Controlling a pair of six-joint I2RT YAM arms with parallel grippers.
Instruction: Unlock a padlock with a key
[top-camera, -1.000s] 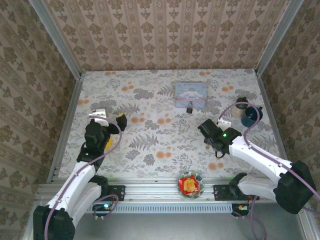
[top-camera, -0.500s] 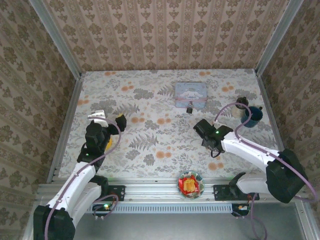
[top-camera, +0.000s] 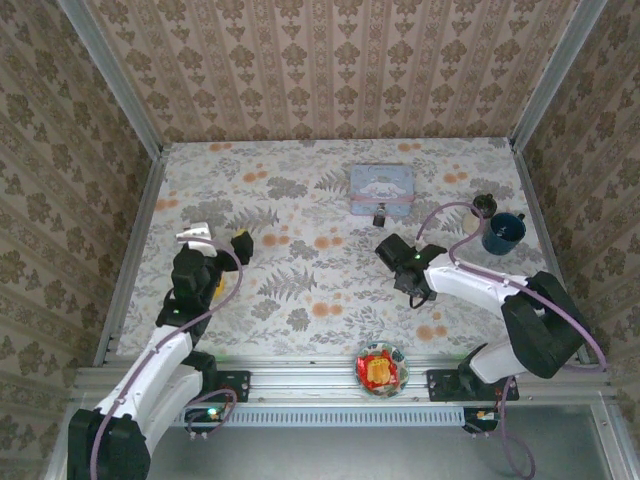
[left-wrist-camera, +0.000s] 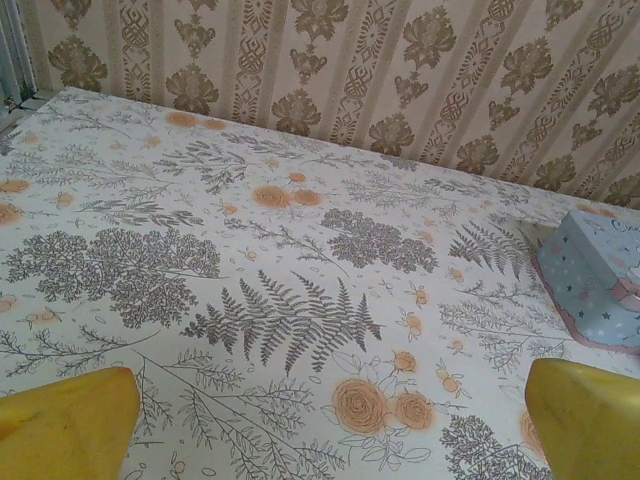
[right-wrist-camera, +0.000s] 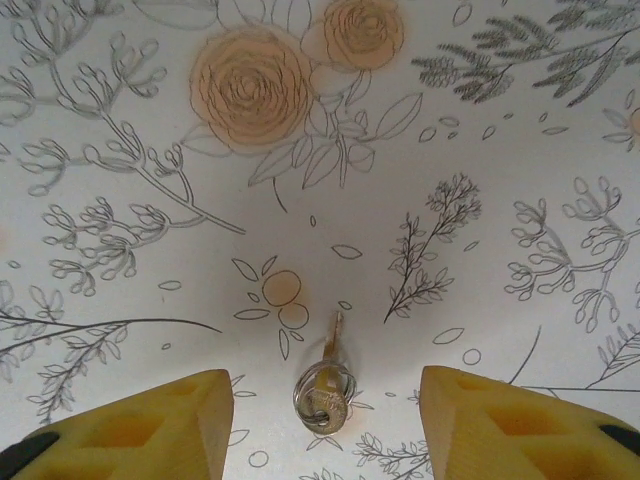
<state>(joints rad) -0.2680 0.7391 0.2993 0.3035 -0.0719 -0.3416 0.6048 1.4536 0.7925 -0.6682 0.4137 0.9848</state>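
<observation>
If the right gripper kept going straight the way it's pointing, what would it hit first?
Most likely the key on its ring, lying on the flowered tablecloth between the open fingers of the right gripper. Depth is unclear, so the fingertips may touch the cloth first.

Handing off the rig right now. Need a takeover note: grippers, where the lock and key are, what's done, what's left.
Left gripper: open, empty, over the left side of the table.
Right gripper: open, low over the table, one finger on each side of the key; no contact visible.
Padlock: on the table just in front of the light blue tin; too small to tell whether the shackle is locked.
Done: right gripper lined up on the key.
Left: grip the key, carry it to the padlock, insert, turn.
</observation>
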